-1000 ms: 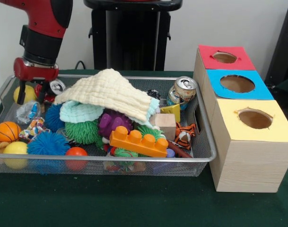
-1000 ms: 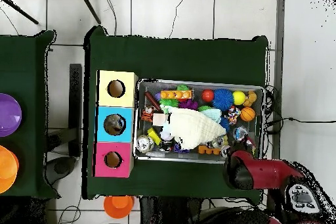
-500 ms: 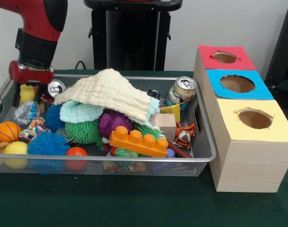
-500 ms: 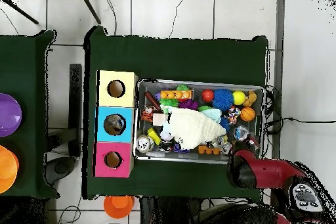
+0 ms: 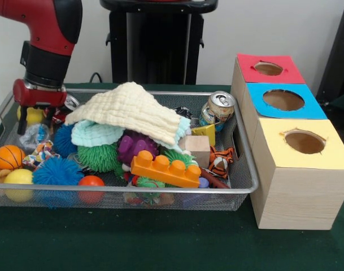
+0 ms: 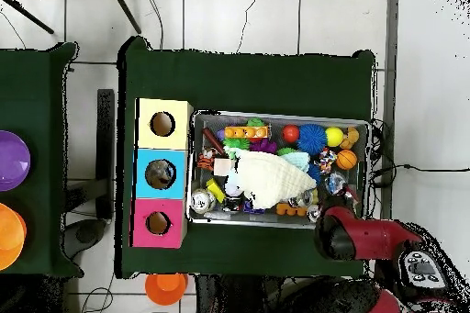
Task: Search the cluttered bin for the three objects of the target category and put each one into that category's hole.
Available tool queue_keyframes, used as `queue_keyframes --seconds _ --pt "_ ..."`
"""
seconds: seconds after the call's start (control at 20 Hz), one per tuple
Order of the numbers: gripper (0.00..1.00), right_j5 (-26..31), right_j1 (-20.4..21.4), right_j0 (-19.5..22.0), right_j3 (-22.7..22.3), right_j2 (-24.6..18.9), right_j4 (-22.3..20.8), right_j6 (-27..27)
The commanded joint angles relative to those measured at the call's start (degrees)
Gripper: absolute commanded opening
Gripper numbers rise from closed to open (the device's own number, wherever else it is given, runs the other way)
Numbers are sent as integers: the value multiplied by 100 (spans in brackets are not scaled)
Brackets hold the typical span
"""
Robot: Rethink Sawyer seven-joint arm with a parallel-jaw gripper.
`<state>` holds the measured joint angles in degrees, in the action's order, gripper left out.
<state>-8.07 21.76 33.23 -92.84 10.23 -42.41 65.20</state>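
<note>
The wire mesh bin [image 5: 160, 191] is full of toys. One see-through crumpled bottle [image 5: 31, 135] with blue bits lies at its far left end, beside a yellow ball [image 5: 33, 115]. My gripper [image 5: 35, 121] hangs just above that bottle, open, with its fingers spread either side of it and nothing held. In the overhead view the arm [image 6: 353, 236] covers the gripper, and the bottle [image 6: 336, 184] shows just beyond it. The red-surrounded hole [image 5: 268, 68] tops the farthest wooden box. No other bottles show.
A cream cloth [image 5: 129, 110] drapes over the middle of the pile. A drink can [image 5: 218, 107] leans at the bin's right end and another [image 5: 70, 101] sits by the gripper. The blue hole [image 5: 283, 100] and the yellow hole [image 5: 304, 141] are nearer boxes.
The gripper has dropped lower into the bin's far left corner, closer to the crumpled bottle. Nothing in the bin has moved.
</note>
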Motion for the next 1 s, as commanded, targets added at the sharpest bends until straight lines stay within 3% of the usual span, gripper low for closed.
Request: queue_keyframes --seconds 0.05,0.2,0.25,1.0 --pt "100 -425 -175 -182 178 -203 -37 892" --pt "100 -454 -152 -203 170 -178 -59 880" --pt "0 -410 -119 -94 143 -305 -129 880" --pt "0 -327 -54 -138 109 -322 -171 836"
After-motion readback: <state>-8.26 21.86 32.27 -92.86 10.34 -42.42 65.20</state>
